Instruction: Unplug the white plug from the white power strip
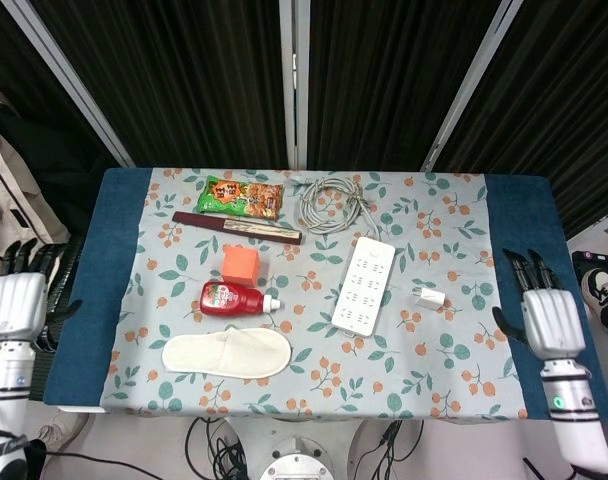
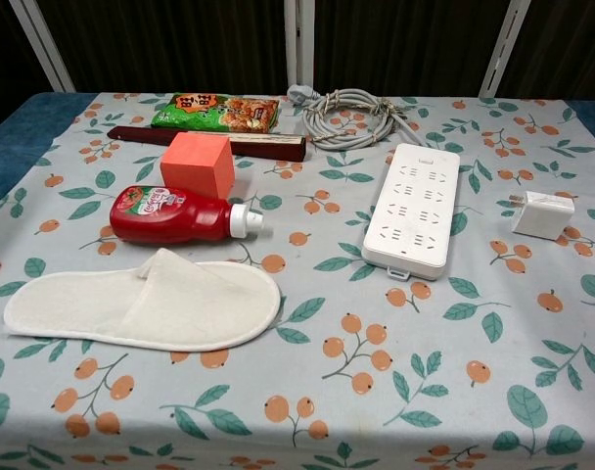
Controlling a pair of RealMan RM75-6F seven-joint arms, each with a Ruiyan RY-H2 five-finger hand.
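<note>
The white power strip [image 1: 365, 285] [image 2: 412, 207] lies on the floral tablecloth, right of centre, with nothing plugged into its sockets. The white plug [image 1: 430, 297] [image 2: 541, 212] lies loose on the cloth to the strip's right, apart from it. My left hand [image 1: 16, 304] hangs off the table's left edge, fingers spread and empty. Over the table's blue right border, my right hand [image 1: 549, 318] is also spread and empty. Neither hand shows in the chest view.
A coiled grey cable [image 1: 331, 202] lies behind the strip. A red ketchup bottle [image 1: 234, 298], an orange cube [image 1: 240, 263], a white slipper [image 1: 227, 353], a dark flat case [image 1: 236, 227] and a green snack bag [image 1: 241, 197] fill the left half.
</note>
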